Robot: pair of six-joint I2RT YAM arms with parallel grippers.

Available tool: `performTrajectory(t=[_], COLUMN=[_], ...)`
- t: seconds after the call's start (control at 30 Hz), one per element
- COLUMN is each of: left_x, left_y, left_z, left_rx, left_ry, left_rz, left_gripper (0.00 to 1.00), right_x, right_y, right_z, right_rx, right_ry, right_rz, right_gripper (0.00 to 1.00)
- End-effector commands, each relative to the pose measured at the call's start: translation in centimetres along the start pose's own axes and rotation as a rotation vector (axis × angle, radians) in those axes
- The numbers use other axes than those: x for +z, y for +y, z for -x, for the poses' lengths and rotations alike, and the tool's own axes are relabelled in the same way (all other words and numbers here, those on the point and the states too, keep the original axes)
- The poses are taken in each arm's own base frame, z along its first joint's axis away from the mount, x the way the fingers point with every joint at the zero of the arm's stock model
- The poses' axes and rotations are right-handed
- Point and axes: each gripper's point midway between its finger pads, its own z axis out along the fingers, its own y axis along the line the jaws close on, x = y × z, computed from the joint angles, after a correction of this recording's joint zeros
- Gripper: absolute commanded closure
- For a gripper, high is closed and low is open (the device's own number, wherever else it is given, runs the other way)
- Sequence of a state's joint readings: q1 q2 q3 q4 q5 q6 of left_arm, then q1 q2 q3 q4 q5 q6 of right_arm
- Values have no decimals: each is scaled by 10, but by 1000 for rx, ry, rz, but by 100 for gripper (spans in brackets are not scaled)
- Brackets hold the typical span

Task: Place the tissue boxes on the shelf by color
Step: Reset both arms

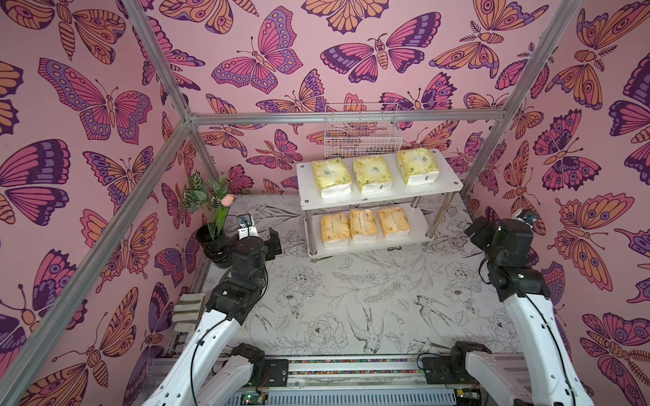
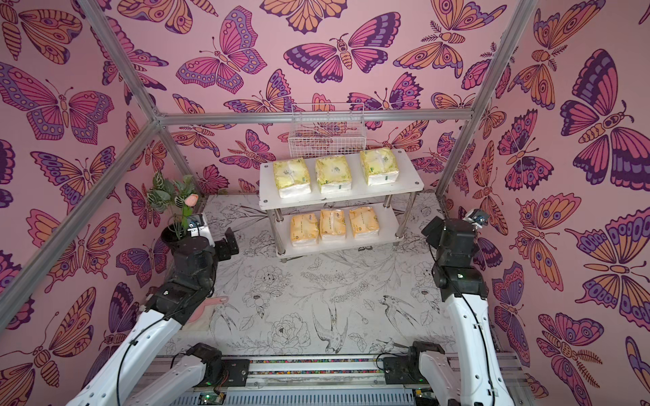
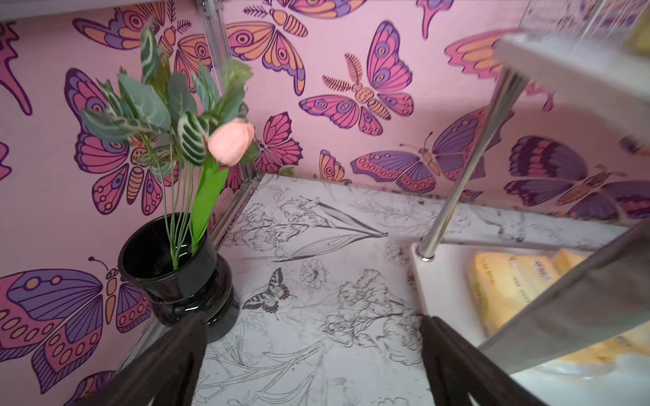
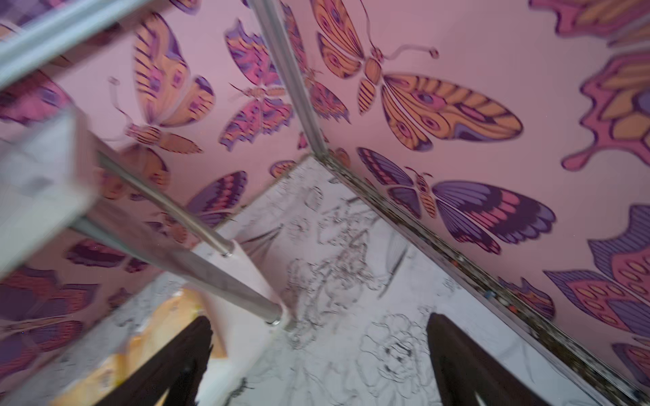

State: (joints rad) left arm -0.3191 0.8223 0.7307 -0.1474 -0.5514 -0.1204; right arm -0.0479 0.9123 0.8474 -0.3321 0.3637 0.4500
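The shelf (image 1: 373, 199) stands at the back of the table. Three pale yellow-green tissue boxes (image 1: 372, 174) lie in a row on its top board. Three orange tissue boxes (image 1: 363, 225) lie side by side on its lower board (image 1: 418, 226). My left gripper (image 3: 311, 320) hovers open and empty left of the shelf, near the vase; the orange tissue boxes (image 3: 503, 291) show at the side of its view. My right gripper (image 4: 320, 318) hangs open and empty by the shelf's right front leg (image 4: 211, 274). In a top view both grippers (image 1: 271, 244) (image 1: 475, 230) flank the shelf.
A black vase (image 1: 214, 242) with an artificial plant and a pink flower stands at the left wall, close behind the left wrist. A white wire basket (image 1: 362, 133) hangs on the back wall above the shelf. Aluminium frame posts (image 1: 492, 140) rise at the corners.
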Motion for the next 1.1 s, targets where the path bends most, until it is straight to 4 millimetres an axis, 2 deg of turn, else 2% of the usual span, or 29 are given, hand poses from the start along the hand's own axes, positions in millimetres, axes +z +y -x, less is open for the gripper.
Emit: performTrajectory(t=[0.0,0.17,0.33,0.4,0.43,0.47,0.6,0.63,0.7,0.8,0.87,0.93,1.07], left_x=[10,37,59,66,70,71,89,97,105,114,130,131,132], left_y=[8,12,12,11,8,8,1,-4,-8,-16,-17,-12,-12], left_z=[7,-39,-79,-94,-93,-112,-126,-135,-143,-161,-155,-160,-158], left_rx=[18,20,21,30,29,53,55,83,100,96,55,22,20], left_ry=[-107,-49,-28,-25,-48,-30,-11,10,21,72,59,131,87], left_rz=[33,46,31,36,26,18,-19,-33,-49,-132,-180,-202,-198], left_gripper=[0,0,0,0,0,0,0,0,0,0,0,0,0], right_x=[17,57,80,84,87,88,92,93,96,106,116,115,114], right_y=[-23,-27,-13,-4,1,8,33,38,41,43,45,42,43], right_z=[-2,-57,-96,-104,-107,-111,-124,-132,-131,-143,-137,-142,-137], right_rx=[-98,-158,-206,-214,-229,-255,-330,-356,-340,-381,-355,-367,-352], right_ry=[-110,-58,-119,-151,-167,-176,-184,-161,-232,-86,-117,-49,-104], right_rz=[-131,-119,-21,18,36,65,186,220,235,227,224,212,227], right_gripper=[1,1,1,1,1,1,1,1,1,1,1,1,1])
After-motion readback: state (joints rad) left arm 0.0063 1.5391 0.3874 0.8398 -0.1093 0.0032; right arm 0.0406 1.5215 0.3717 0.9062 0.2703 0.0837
